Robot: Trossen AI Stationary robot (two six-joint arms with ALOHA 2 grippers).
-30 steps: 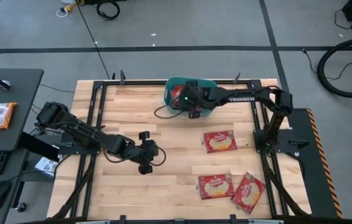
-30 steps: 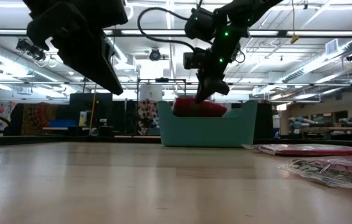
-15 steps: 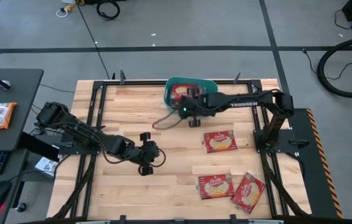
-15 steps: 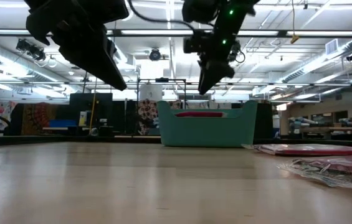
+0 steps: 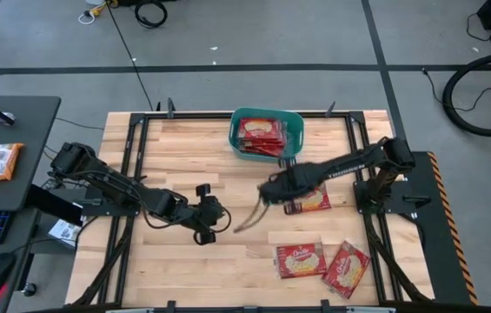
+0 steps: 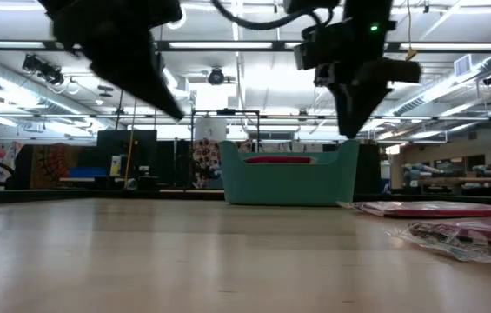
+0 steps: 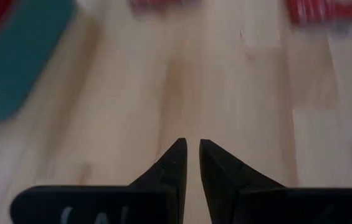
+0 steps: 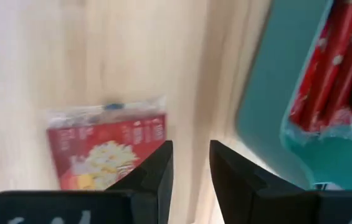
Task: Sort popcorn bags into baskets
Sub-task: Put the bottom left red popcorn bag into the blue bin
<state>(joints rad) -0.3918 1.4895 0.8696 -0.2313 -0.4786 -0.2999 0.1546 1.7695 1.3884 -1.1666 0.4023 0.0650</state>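
Right pincer (image 5: pixel 268 189) hovers empty, slightly parted, over a counter (image 5: pixel 184 156) bag (image 5: pixel 310 199); next, drop and pinch it. Tub (image 5: pixel 267 114) holds bags already (left pincer (image 5: pixel 213 222) idles, nearly closed).

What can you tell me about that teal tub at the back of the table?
The teal tub looks like smooth plastic, rectangular with rounded corners and a rolled rim. It stands upright on the wooden table at the far edge, near the middle. Red popcorn bags are stacked inside, almost filling it. No gripper touches it.
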